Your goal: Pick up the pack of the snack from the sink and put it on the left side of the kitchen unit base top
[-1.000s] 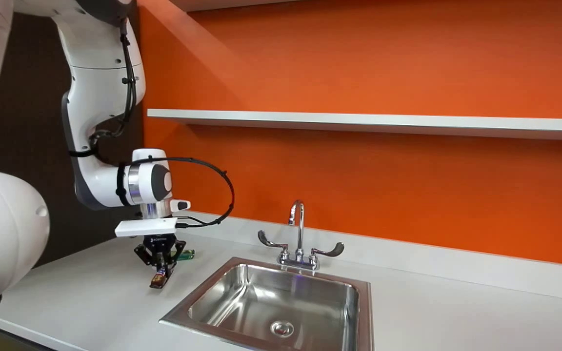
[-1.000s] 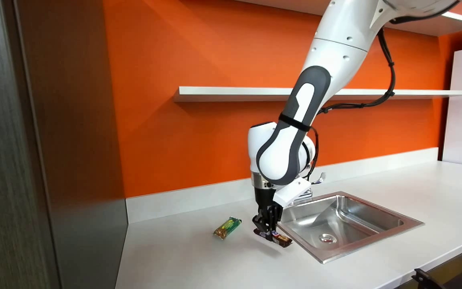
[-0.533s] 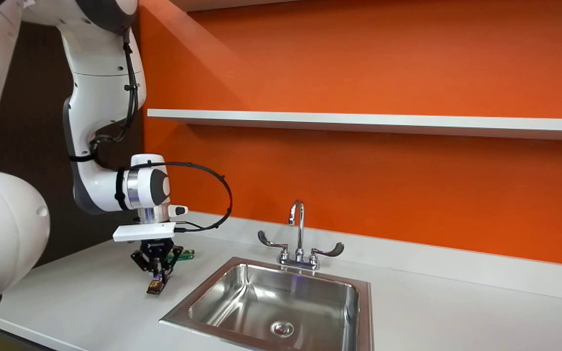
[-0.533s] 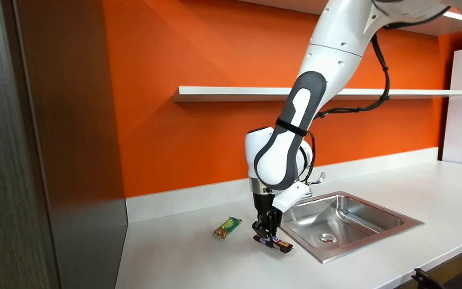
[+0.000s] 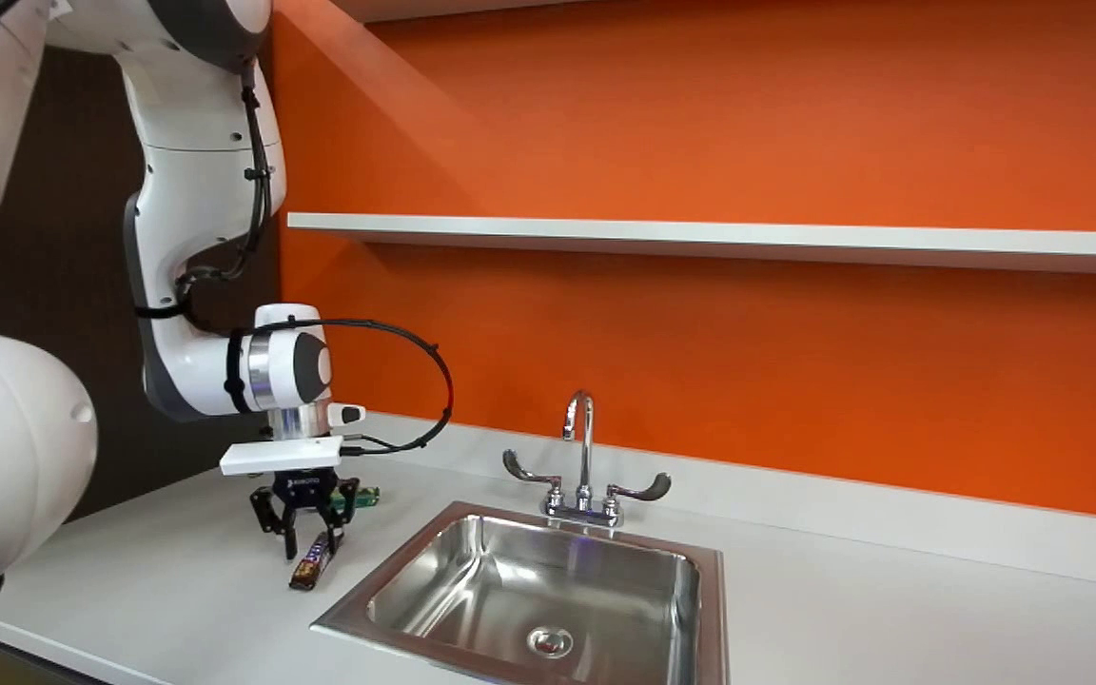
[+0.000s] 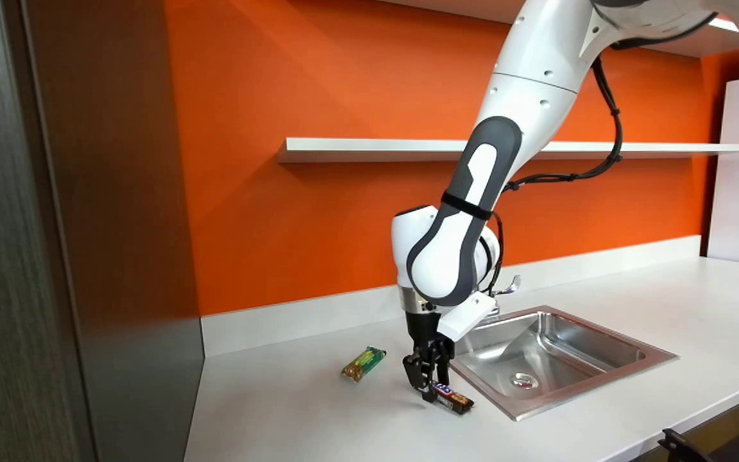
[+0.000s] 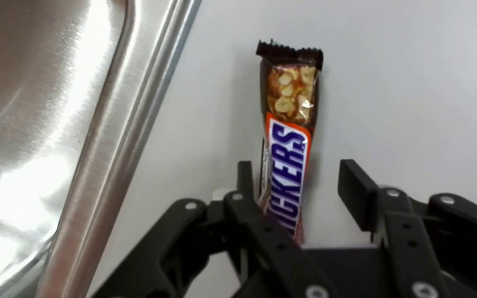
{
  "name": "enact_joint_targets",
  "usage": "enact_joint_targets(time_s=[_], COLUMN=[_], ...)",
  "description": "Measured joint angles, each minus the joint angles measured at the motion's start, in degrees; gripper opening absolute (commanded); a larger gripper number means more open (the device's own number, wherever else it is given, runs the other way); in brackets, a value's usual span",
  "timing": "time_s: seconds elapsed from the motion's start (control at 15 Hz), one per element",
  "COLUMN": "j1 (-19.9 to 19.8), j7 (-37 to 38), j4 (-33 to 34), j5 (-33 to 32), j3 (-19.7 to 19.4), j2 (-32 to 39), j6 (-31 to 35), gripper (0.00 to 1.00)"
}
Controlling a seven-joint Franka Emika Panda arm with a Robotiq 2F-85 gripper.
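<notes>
The pack of the snack is a brown Snickers bar [image 7: 288, 165] with a white and blue label. It lies flat on the white kitchen unit base top [image 5: 158, 580], beside the sink [image 5: 394, 582], in both exterior views [image 5: 310, 563] [image 6: 454, 399]. My gripper [image 7: 296, 176] is open, its fingers on either side of the bar and low over the worktop. In the wrist view the bar is nearer the left finger, with a gap to the right finger. The bar's near end is hidden behind the gripper. The gripper also shows in both exterior views [image 5: 312, 554] [image 6: 436, 391].
A green snack packet [image 6: 364, 364] lies on the worktop behind the gripper, partly hidden in an exterior view [image 5: 367, 497]. The chrome tap [image 5: 586, 466] stands behind the sink. A white wall shelf [image 6: 369, 150] runs above. A dark tall panel [image 6: 113, 269] bounds the worktop's end.
My gripper has come down with the bar and opened. The bar was held between the fingers and now lies on the worktop. The green packet has not moved.
</notes>
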Motion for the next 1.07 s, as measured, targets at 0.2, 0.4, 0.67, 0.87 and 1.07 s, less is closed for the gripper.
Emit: enact_joint_targets(time_s=[0.2, 0.4, 0.67, 0.87, 1.07], j1=[0.00, -0.10, -1.02, -1.74, -2.63], j7=[0.00, 0.06, 1.01, 2.78, 4.82], j4=[0.00, -0.01, -0.76, -3.04, -6.43], j5=[0.00, 0.17, 1.62, 2.88, 4.41], j3=[-0.04, -0.17, -0.48, -1.36, -2.21], j2=[-0.09, -0.60, -2.51, -5.09, -7.84], j6=[0.00, 0.01, 0.52, 2.91, 6.30], gripper=[1.00, 1.00, 1.00, 1.00, 1.00])
